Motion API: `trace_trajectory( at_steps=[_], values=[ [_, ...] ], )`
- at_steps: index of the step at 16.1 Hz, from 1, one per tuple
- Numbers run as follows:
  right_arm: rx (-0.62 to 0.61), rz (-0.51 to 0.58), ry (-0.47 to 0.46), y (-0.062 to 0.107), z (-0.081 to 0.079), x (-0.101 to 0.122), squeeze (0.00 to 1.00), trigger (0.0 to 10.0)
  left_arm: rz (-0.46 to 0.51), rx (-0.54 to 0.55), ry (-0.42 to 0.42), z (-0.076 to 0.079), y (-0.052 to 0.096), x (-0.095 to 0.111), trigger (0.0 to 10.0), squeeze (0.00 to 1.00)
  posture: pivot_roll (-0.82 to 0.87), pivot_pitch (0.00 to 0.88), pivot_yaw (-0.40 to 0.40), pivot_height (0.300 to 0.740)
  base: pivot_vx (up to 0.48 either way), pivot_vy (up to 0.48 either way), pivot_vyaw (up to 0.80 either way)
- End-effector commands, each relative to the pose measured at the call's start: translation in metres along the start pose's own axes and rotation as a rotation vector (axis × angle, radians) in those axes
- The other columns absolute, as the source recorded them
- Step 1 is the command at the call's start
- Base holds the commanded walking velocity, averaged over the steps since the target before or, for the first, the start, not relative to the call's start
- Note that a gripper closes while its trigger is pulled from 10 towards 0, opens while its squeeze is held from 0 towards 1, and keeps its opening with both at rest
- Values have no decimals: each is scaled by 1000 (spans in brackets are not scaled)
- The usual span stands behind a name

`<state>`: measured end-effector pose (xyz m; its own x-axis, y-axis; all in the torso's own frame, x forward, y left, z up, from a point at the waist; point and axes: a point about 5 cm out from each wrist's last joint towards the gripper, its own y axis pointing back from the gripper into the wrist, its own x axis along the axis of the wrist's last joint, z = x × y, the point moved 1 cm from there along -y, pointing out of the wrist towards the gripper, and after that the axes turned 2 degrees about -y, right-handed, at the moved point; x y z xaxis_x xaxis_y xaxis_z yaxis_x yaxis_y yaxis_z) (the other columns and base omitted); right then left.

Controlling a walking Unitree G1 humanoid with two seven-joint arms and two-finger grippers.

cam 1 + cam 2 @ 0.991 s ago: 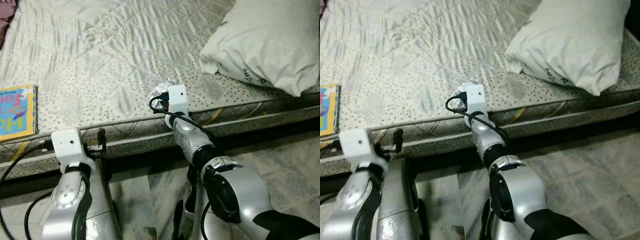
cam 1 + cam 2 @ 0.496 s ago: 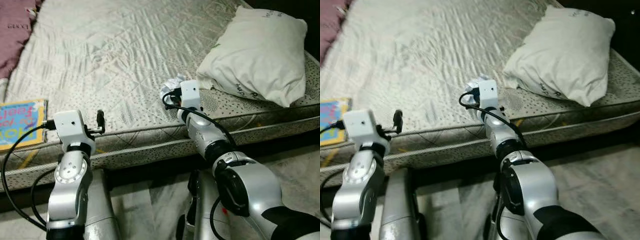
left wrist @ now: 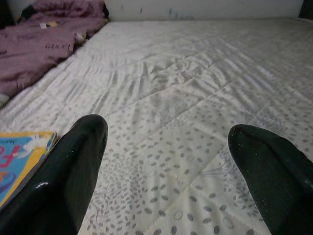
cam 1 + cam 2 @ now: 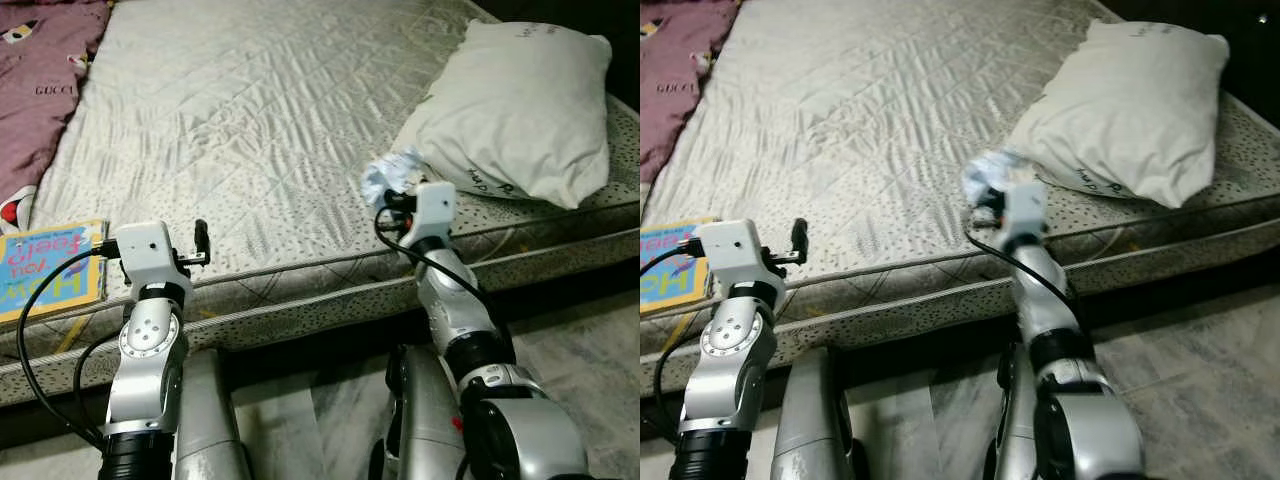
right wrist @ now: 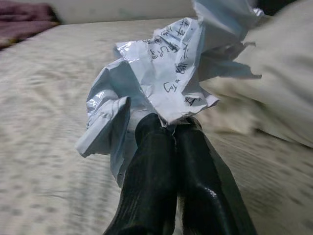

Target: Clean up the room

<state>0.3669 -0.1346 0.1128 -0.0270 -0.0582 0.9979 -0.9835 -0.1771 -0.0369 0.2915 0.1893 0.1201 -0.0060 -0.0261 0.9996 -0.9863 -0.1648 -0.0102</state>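
- Crumpled paper: white, handwritten, centre-right of frame, lifted just above the mattress beside the pillow. Likely very light, soft, crushable; any bunched fold serves as a hold, though a loose flap could tear or slip.
- Right gripper: jaws pressed together on the paper's lower folds.
- Left gripper: lower left, at the mattress edge; jaws apart, holding nothing.
- Children's book: far left edge, flat on the mattress.
- Purple blanket: upper left corner.
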Motion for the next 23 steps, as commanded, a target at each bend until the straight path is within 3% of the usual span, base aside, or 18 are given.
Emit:
trace_trajectory(
  at_steps=[1, 2, 4, 5, 7, 9, 14, 16, 17, 23],
  values=[
    [-49, 44, -8, 9, 6, 4, 0, 863, 11, -3, 5, -5, -1, -1, 10000, 0, -99, 0, 29, 491, 0, 0, 0],
    [-132, 38, -26, 28, 20, -3, 0, 10000, 34, 3, 13, -9, -2, 1, 10000, 0, -99, 0, 26, 491, 0, 0, 0],
    [-125, 53, -13, 40, 23, 0, 0, 10000, 42, 14, 8, -12, -2, 0, 10000, 0, -108, 0, 27, 491, 0, 0, 0],
    [-91, 79, 91, 49, 23, 3, 0, 10000, 38, 24, -8, -15, 2, -4, 10000, 0, -129, 0, 25, 491, 0, 0, 0],
    [-67, 92, 62, 65, 25, 3, 0, 10000, 42, 43, -38, -18, 10, -8, 10000, 0, -133, 0, 20, 491, 0, 0, 0],
    [-88, 54, 114, 82, 28, 2, 0, 10000, 36, 55, -35, -17, 16, -12, 10000, 0, -136, 0, 28, 491, 0, 0, 0],
    [-32, 22, 8, 68, 5, 6, 0, 10000, 18, 28, -2, -5, 12, -16, 10000, 0, -129, 0, 19, 491, 0, 0, 0],
    [-20, 28, 39, 63, -2, 10, 0, 10000, 30, 14, 5, -1, 10, -14, 10000, 0, -122, 0, 13, 491, 0, 0, 0],
    [3, 29, -20, 59, -8, 12, 0, 10000, 30, -5, 14, 2, 8, -13, 10000, 0, -122, 0, 16, 491, 0, 0, 0],
    [17, 33, -61, 54, -11, 16, 0, 10000, 30, -26, 18, 5, 5, -12, 10000, 0, -127, 0, 21, 542, 0, 0, 0]
  ],
)
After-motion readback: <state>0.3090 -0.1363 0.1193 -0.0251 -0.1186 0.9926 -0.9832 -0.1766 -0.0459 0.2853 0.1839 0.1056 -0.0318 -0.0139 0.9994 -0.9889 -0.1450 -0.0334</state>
